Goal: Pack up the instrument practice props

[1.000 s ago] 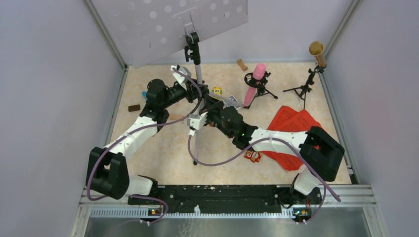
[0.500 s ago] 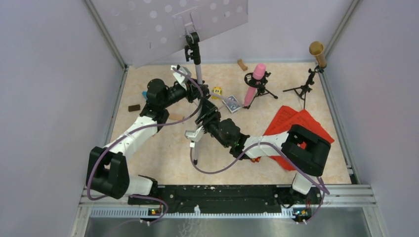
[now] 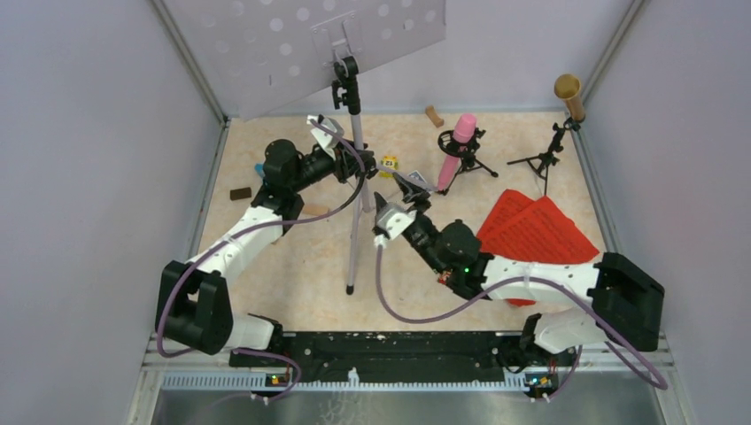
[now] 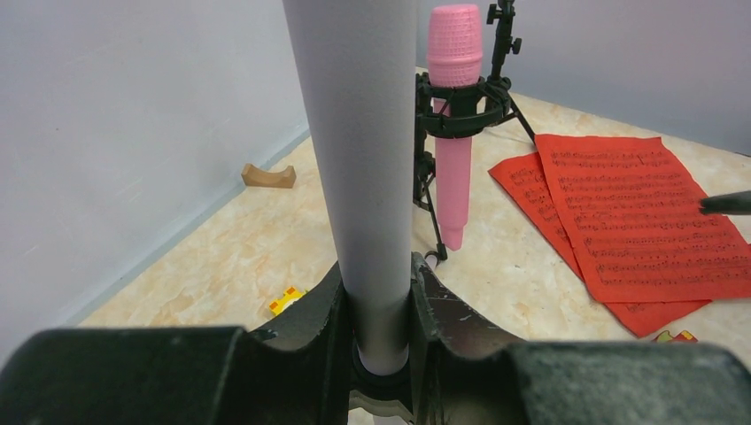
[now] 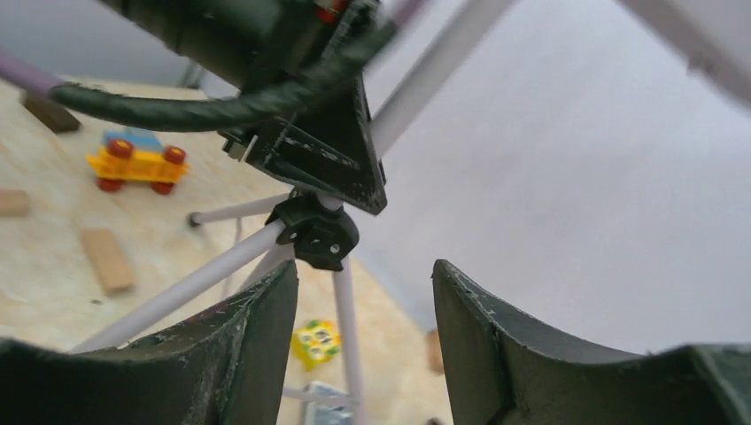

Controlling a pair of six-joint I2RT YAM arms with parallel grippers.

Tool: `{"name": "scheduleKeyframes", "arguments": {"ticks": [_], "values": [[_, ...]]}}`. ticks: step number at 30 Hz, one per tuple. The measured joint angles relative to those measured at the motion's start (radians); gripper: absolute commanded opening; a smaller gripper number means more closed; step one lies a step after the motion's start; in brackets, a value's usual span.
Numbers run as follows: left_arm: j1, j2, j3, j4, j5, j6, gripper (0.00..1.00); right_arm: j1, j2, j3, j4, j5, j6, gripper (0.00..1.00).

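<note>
Surface: a marbled beige surface [image 3: 292,266] is enclosed by lilac walls.
Tray: the grey hole-punched tray [image 3: 266,44] is carried high at the far wall on the silver pole [image 3: 357,177], as before.
Red pages: the red pages [image 3: 536,230] are left lying at the right, unmoved.
Pole: it is still clamped between the left fingers [image 4: 443,314].
Right fingers: the right fingers [image 5: 505,354], shut a second ago, are now open and drawn back just right of the pole.
Microphones: the pink microphone [image 3: 456,150] and gold microphone [image 3: 569,93] are held in black tripods [image 3: 545,159].
</note>
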Motion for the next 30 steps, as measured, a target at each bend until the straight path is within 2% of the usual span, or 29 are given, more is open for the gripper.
{"name": "scheduleKeyframes", "arguments": {"ticks": [5, 9, 12, 17, 22, 25, 30], "values": [[0.000, 0.009, 0.011, -0.007, -0.001, 0.001, 0.00, -0.130, -0.069, -0.037, -0.089, -0.027, 0.561, 0.53], [0.000, 0.013, 0.015, -0.009, -0.001, 0.002, 0.00, -0.251, -0.073, 0.015, -0.298, -0.039, 1.051, 0.53], [0.000, 0.013, 0.020, -0.018, -0.002, 0.006, 0.00, -0.282, -0.073, 0.085, -0.409, -0.073, 1.373, 0.53], [0.001, 0.017, 0.024, -0.021, -0.001, 0.008, 0.00, -0.323, -0.048, 0.115, -0.397, -0.185, 1.795, 0.51], [0.002, 0.018, 0.026, -0.023, -0.002, 0.011, 0.00, -0.382, 0.063, 0.115, -0.370, -0.288, 2.078, 0.50], [0.002, 0.018, 0.026, -0.023, -0.001, 0.011, 0.00, -0.391, 0.111, 0.115, -0.371, -0.321, 2.160, 0.50], [0.003, 0.021, 0.028, -0.022, 0.006, 0.011, 0.00, -0.391, 0.136, 0.115, -0.319, -0.359, 2.244, 0.42]]}}
